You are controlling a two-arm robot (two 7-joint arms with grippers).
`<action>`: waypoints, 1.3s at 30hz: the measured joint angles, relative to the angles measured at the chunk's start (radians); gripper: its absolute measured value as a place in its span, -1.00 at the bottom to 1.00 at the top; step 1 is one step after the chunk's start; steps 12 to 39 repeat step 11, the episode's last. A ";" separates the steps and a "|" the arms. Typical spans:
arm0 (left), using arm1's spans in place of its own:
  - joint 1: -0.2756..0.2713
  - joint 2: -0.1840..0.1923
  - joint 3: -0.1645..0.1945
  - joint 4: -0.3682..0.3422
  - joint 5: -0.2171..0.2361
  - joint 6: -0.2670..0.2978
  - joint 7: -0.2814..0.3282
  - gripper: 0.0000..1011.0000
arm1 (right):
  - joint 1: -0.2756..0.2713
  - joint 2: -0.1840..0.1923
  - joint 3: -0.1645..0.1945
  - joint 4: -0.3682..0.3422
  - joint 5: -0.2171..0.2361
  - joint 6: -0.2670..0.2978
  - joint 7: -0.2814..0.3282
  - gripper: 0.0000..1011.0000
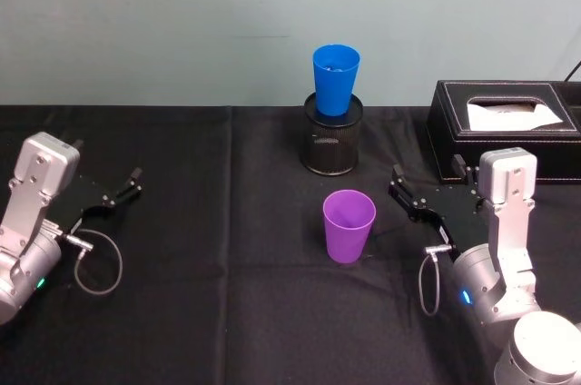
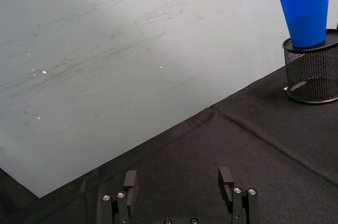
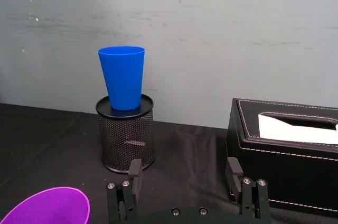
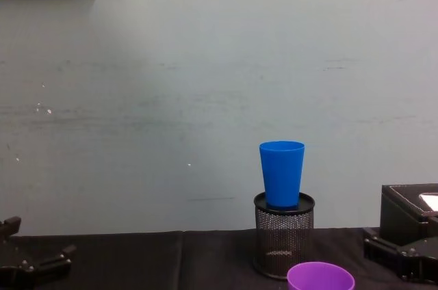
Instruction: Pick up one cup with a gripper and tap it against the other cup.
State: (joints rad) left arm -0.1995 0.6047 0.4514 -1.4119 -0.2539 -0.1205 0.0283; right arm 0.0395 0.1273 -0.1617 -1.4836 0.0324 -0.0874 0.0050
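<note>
Take the black wire-mesh pot as your landmark. The blue cup stands upright on its flat top, and the purple cup stands upright on the black cloth just in front of it, toward the robot, the two cups apart.

Your right gripper sits to the right of the purple cup, in front and to the right of the pot, with its fingers spread and nothing between them. Your left gripper rests far off to the pot's left, also spread and empty.

The step in hand looks like the reach for the purple cup. Bring the right gripper in level at the cup's mid-height, straddle the wall squarely, and close gently: the tumbler is smooth and tapered and would likely slip upward out of a hard pinch. Lift well clear before moving toward the blue cup, and tap lightly, since it only perches on the pot and could topple.

The head view gives you the gap between gripper and purple cup. The right wrist view instead shows the cup's rim off to one side of the fingers, so you are not yet lined up. The chest view shows how much higher the blue cup sits than the purple rim.
</note>
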 joint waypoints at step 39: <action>0.000 0.000 0.000 0.000 0.000 0.000 0.000 0.98 | 0.000 0.000 0.000 0.000 0.000 0.000 0.000 0.98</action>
